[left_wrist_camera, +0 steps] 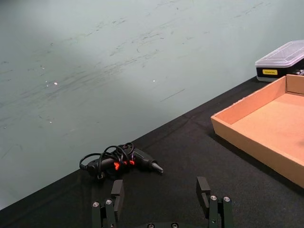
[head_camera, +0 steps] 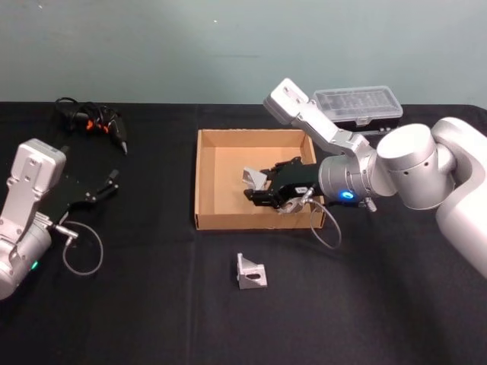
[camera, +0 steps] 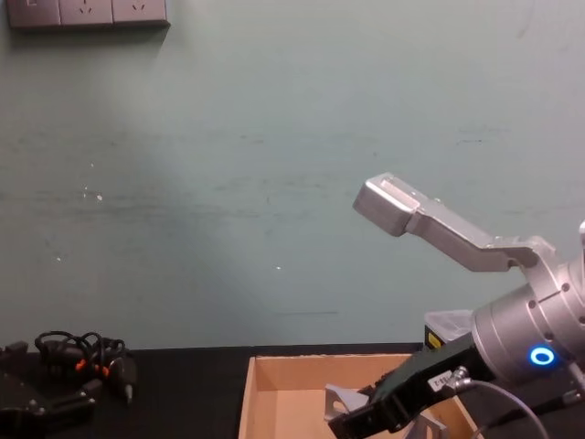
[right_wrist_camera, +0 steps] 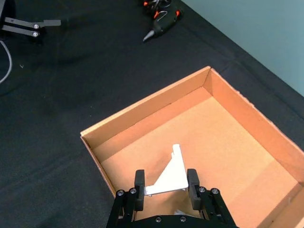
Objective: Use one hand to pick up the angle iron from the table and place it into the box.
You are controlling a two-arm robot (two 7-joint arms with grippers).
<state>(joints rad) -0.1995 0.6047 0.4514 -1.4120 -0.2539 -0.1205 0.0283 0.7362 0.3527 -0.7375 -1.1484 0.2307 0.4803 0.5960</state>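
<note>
My right gripper (head_camera: 253, 187) reaches in over the tan box (head_camera: 199, 175) and is shut on a silver angle iron (head_camera: 249, 176). In the right wrist view the angle iron (right_wrist_camera: 172, 173) sits pinched between the two black fingers (right_wrist_camera: 139, 183), hanging over the brown floor near the box (right_wrist_camera: 142, 107) front wall. The chest view shows the same piece (camera: 340, 400) just inside the box. A second angle iron (head_camera: 251, 271) lies on the black table (head_camera: 152, 304) in front of the box. My left gripper (head_camera: 106, 185) rests open at the far left, holding nothing.
A black tool with tangled cable and orange marks (head_camera: 95, 120) lies at the back left. A clear-lidded case (head_camera: 358, 106) stands behind the box at the back right. My right arm's wrist camera rises above the box's right side.
</note>
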